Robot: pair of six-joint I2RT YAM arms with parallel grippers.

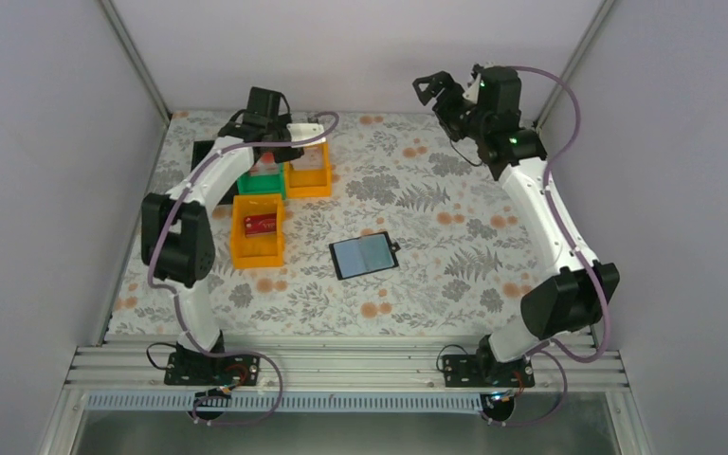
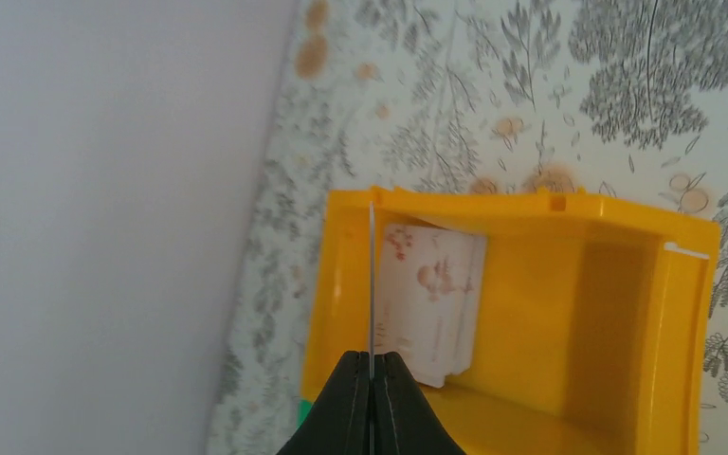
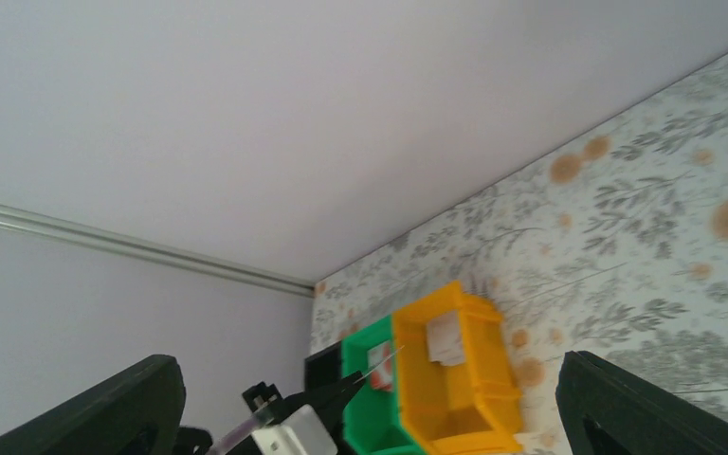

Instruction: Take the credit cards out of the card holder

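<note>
The card holder (image 1: 365,254) lies open on the table's middle, showing two blue-grey panels and its strap tab. My left gripper (image 1: 294,140) (image 2: 372,358) is at the back left, shut on a thin pale card (image 2: 372,284) seen edge-on, held above the left wall of an orange tray (image 2: 521,398). A whitish card with red print (image 2: 433,299) leans inside that tray. A red card (image 1: 260,224) lies in the nearer orange tray (image 1: 258,254). My right gripper (image 1: 433,90) (image 3: 368,365) is open and empty, raised high at the back right.
A green tray (image 1: 267,178) (image 3: 365,417) with a white and red card stands beside the far orange tray (image 1: 309,172) (image 3: 455,379). A black tray (image 1: 202,152) sits left of them by the left wall. The back wall is close behind the trays.
</note>
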